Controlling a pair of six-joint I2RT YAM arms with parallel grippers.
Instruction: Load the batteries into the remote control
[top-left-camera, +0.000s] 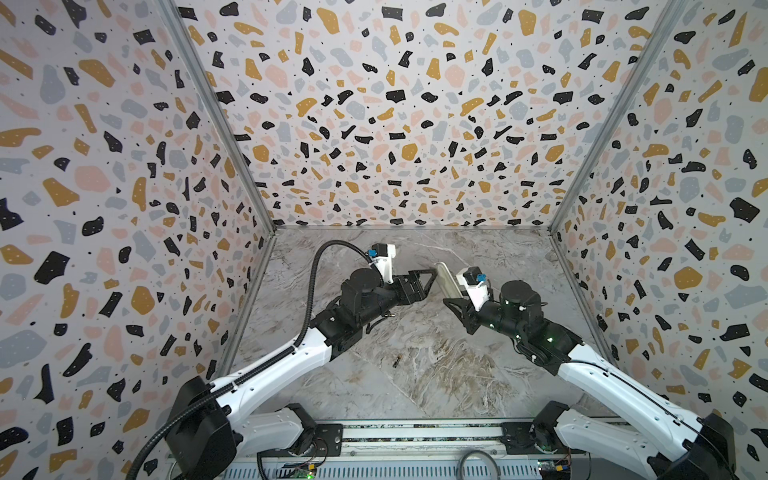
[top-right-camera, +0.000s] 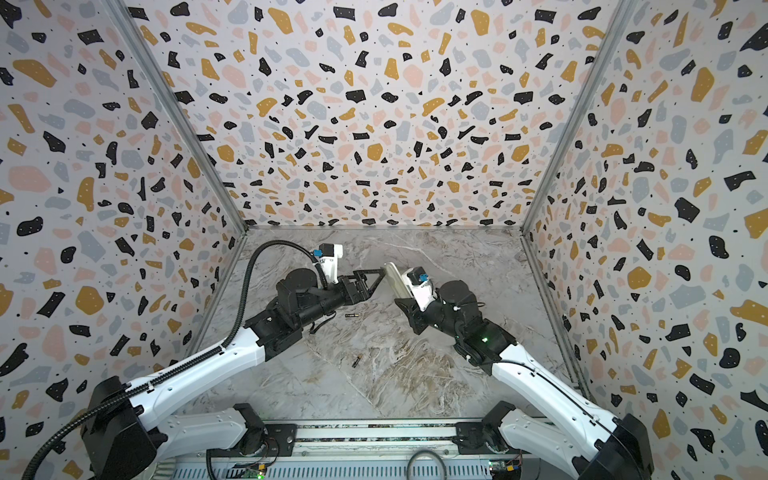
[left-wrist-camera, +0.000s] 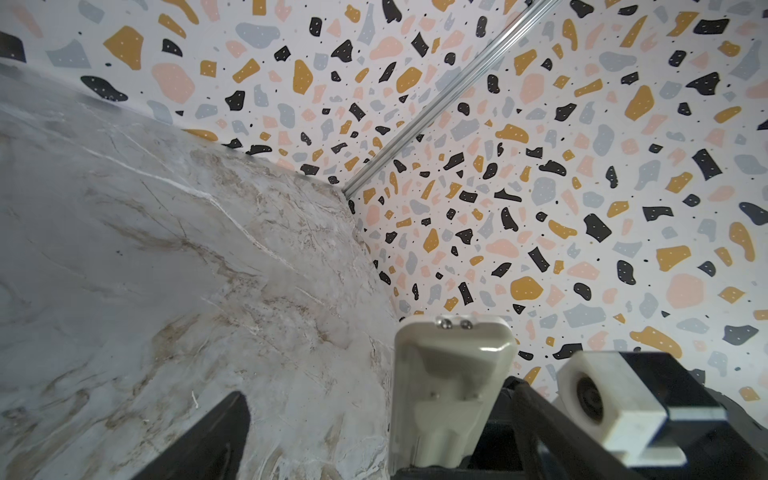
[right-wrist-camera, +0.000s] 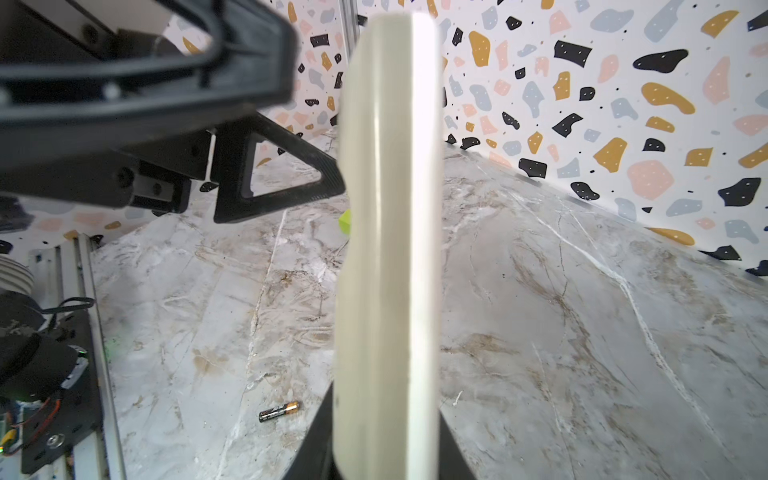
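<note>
The white remote control (top-left-camera: 445, 279) (top-right-camera: 395, 277) stands on edge above the marble, and my right gripper (top-left-camera: 452, 300) (right-wrist-camera: 386, 451) is shut on its lower end. In the right wrist view the remote control (right-wrist-camera: 386, 249) is a tall pale slab. My left gripper (top-left-camera: 430, 282) (left-wrist-camera: 374, 457) is open at the remote's upper end (left-wrist-camera: 449, 374), which shows two small metal contacts and sits between the fingers, close to one of them. One battery (top-right-camera: 356, 361) (top-left-camera: 397, 361) (right-wrist-camera: 279, 411) lies on the table in front. Another battery (top-right-camera: 354, 316) lies below the left wrist.
A green cube (right-wrist-camera: 345, 220) peeks out from behind the remote. Patterned walls (top-left-camera: 374, 124) close in the marble table (top-left-camera: 436, 382) on three sides. The metal rail (top-left-camera: 415, 434) carrying both arm bases runs along the front edge.
</note>
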